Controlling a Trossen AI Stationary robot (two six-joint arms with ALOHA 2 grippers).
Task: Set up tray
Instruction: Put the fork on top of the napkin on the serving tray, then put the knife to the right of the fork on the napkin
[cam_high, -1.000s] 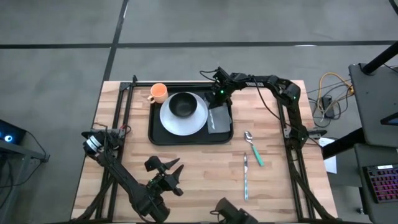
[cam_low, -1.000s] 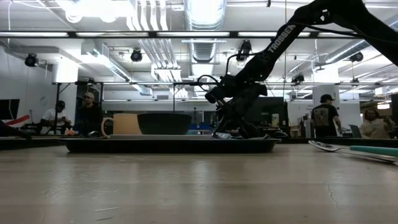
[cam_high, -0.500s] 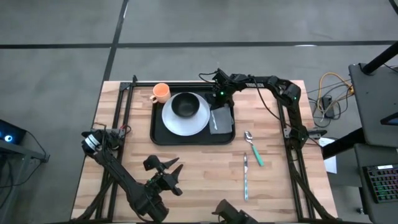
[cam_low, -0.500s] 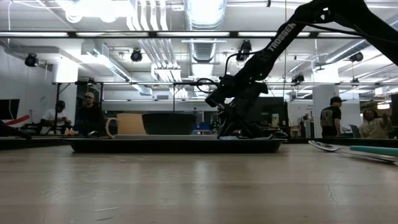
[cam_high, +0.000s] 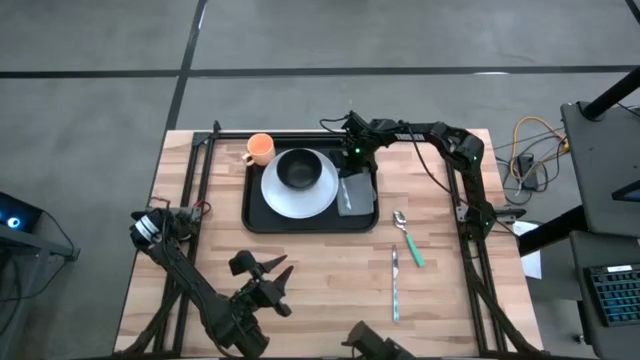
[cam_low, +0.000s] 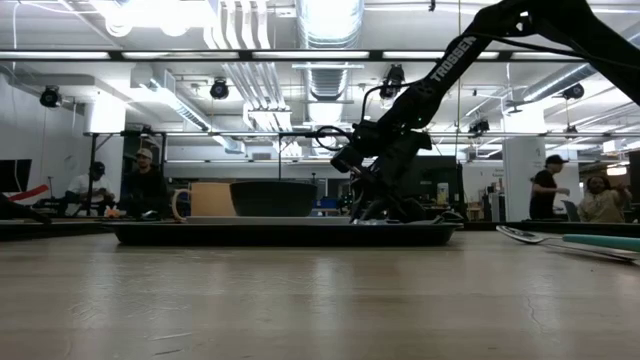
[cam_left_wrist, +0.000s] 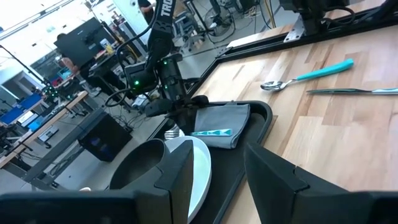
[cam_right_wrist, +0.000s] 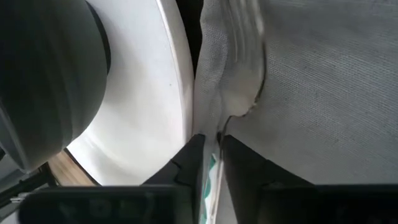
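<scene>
Progress looks more than half, as I judge it: the tray (cam_high: 309, 224) lies on the far middle part of the table (cam_high: 300, 290) and already carries a white plate (cam_high: 298, 196) with a dark bowl (cam_high: 296, 169) on it, an orange cup (cam_high: 258, 149) at its far left corner, and a grey napkin (cam_high: 355, 192) at its right side. A fork (cam_right_wrist: 245, 43) with a teal handle lies on the napkin, and the right gripper (cam_high: 352, 160) is low over it; its fingers (cam_right_wrist: 190, 163) stand narrow around the handle (whether they really press it, I cannot tell). Still outside the tray, on the bare wood to its right, are a spoon (cam_high: 407, 238) with a teal handle and a knife (cam_high: 395, 285), so these two are probably left to place. The left gripper (cam_high: 262, 275) waits near the front edge, well apart from the tray, fingers spread and empty.
</scene>
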